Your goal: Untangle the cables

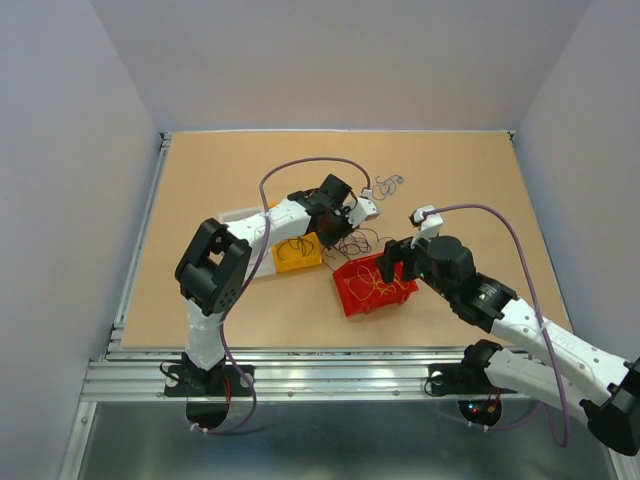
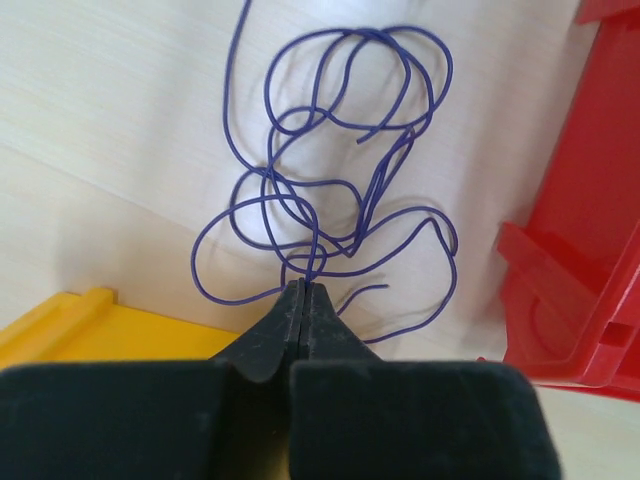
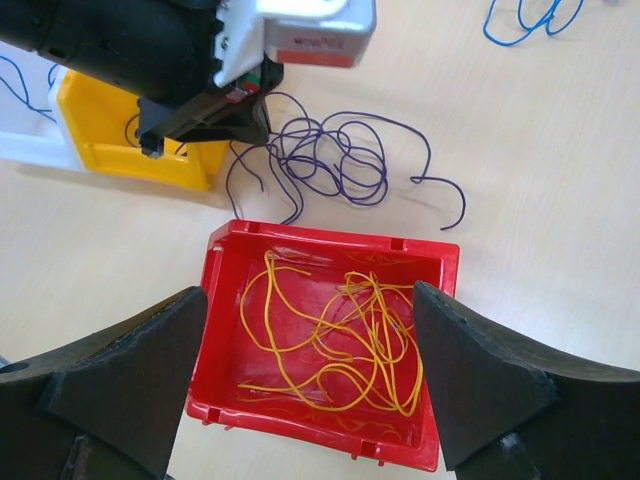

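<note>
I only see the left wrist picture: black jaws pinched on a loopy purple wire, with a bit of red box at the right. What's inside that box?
Observer: Loose yellow-orange wires lie inside the red bin; nothing else is in it.
Operator: Is the other arm holding anything?
Observer: No. The right gripper hangs over that bin, jaws wide open, with nothing between them.
Operator: Is there any more wire around?
Observer: Yes, a small blue wire lies by itself on the table, farther from the arms than the purple wire.
</note>
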`<act>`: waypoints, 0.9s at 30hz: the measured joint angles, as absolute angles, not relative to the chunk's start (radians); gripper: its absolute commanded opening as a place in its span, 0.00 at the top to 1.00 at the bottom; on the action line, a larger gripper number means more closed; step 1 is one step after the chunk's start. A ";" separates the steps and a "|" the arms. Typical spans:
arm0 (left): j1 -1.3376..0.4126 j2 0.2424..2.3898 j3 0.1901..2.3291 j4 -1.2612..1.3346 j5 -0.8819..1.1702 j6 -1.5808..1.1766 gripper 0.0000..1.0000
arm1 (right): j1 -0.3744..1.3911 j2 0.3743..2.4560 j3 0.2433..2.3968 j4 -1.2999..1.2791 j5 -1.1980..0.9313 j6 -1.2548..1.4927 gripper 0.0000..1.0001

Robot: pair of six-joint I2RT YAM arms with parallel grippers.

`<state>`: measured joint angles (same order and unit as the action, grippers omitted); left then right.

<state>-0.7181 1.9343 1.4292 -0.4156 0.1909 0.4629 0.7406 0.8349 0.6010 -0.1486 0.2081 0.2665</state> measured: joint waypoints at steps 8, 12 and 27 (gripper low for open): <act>-0.665 1.714 1.323 -0.282 0.239 0.418 1.00 | 0.741 0.838 0.601 -0.148 0.226 0.267 0.12; -0.528 1.515 1.251 -0.131 0.315 0.342 1.00 | 0.741 0.831 0.599 -0.148 0.231 0.267 0.12; -0.339 0.926 0.864 0.317 0.278 0.147 1.00 | 0.741 0.850 0.599 -0.140 0.235 0.263 0.12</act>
<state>-0.3393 0.9264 0.8642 0.3172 0.2775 0.1471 0.7406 0.8497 0.5987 -0.1398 0.2352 0.2634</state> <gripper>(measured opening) 0.019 0.877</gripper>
